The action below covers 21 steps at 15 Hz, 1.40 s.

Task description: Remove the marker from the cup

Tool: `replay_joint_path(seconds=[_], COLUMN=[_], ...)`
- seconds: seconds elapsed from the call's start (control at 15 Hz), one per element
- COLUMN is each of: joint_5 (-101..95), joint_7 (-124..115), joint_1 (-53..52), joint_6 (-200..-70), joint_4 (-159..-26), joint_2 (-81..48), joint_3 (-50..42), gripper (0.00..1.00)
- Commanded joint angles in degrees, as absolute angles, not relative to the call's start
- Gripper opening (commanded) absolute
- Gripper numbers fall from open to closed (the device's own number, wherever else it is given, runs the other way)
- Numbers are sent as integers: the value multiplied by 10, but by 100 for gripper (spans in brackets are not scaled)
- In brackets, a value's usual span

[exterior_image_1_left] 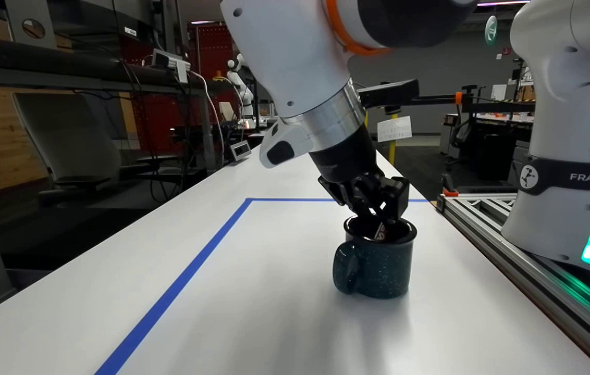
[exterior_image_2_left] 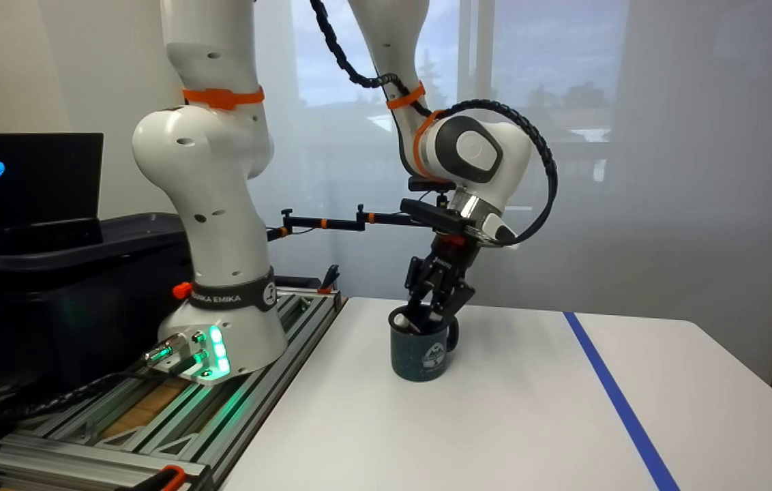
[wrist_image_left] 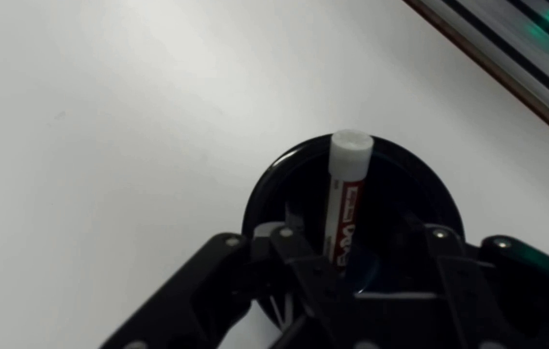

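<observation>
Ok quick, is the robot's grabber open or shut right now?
Gripper: open, jaws apart, holding nothing; the marker is in the mug.

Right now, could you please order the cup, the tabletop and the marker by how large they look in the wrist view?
1. tabletop, running past the frame edges
2. cup, partly covered
3. marker, its lower end hidden

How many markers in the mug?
1 visible: a marker leaning inside the mug, its white end near the rim. The claw or the darkness inside could hide others.
</observation>
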<state>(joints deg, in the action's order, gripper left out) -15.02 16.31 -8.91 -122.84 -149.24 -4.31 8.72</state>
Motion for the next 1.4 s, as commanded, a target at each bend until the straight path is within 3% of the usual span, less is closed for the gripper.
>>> replay_joint_path(seconds=[0.0, 0.27, 0.33, 0.4, 0.47, 0.6, 0.67, 0.93, 1.33], joint_5=[-171, -174, -175, -171, -167, -152, -144, -88, -92], joint_7=[144, 143, 142, 151, 157, 174, 186, 256, 237], joint_1=[-93, -93, -93, -93, -93, -94, -94, -89, -44], joint_6=[-1245, -1247, -1245, -1243, -1237, -1226, -1221, -1195, -1192], joint_4=[-1500, -1499, -1499, -1497, -1496, -1506, -1517, -1541, -1586], joint_2=[-50, -60, -61, -63, -58, -20, 12, 115, 255], joint_3=[91, 92, 93, 94, 96, 102, 105, 94, 8], gripper=[43, 41, 33, 16, 15, 0, 5, 5, 5])
